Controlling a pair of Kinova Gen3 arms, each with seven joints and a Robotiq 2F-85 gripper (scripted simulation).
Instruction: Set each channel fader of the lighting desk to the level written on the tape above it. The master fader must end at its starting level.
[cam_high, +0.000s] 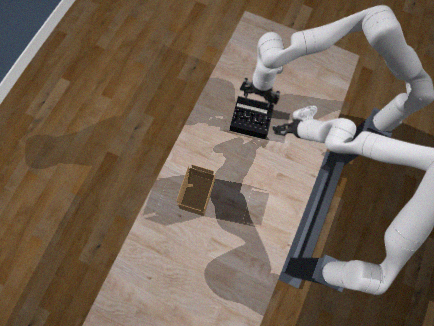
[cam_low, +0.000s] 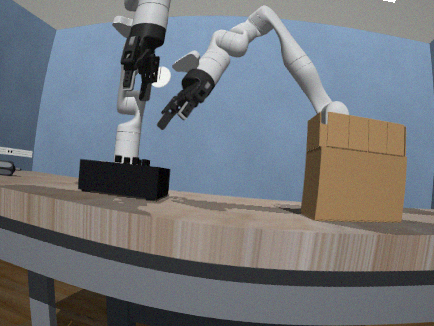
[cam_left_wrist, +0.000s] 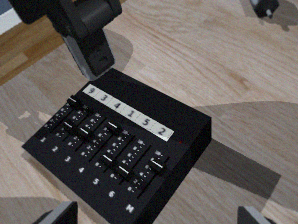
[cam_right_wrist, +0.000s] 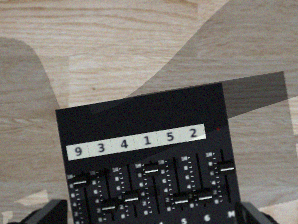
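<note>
Top view: both pincers stand released; a boxy, matte-black lighting desk (cam_high: 251, 120) (cam_low: 117, 178) (cam_left_wrist: 150, 97) (cam_right_wrist: 145, 112) sits on pale wood-grained tabletop (cam_high: 185, 260) (cam_low: 240, 220) (cam_left_wrist: 210, 60) (cam_right_wrist: 100, 50), below the right pincer (cam_high: 260, 92) (cam_low: 136, 91) (cam_left_wrist: 65, 41) (cam_right_wrist: 149, 212), near the left pincer (cam_high: 276, 130) (cam_low: 172, 119) (cam_left_wrist: 158, 215).

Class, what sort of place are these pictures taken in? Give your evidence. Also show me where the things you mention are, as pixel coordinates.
Probably a robotics test room: two white arms on one bench (cam_high: 200, 250) (cam_low: 225, 245), a black lighting desk (cam_high: 250, 131) (cam_low: 120, 179) and a plain blue wall (cam_low: 240, 155).

Black lighting desk (cam_high: 248, 131) (cam_low: 117, 178) (cam_left_wrist: 192, 150) (cam_right_wrist: 150, 107), seven faders unevenly set, tape (cam_left_wrist: 127, 112) (cam_right_wrist: 136, 142) reading 9 3 4 1 5 2
</note>
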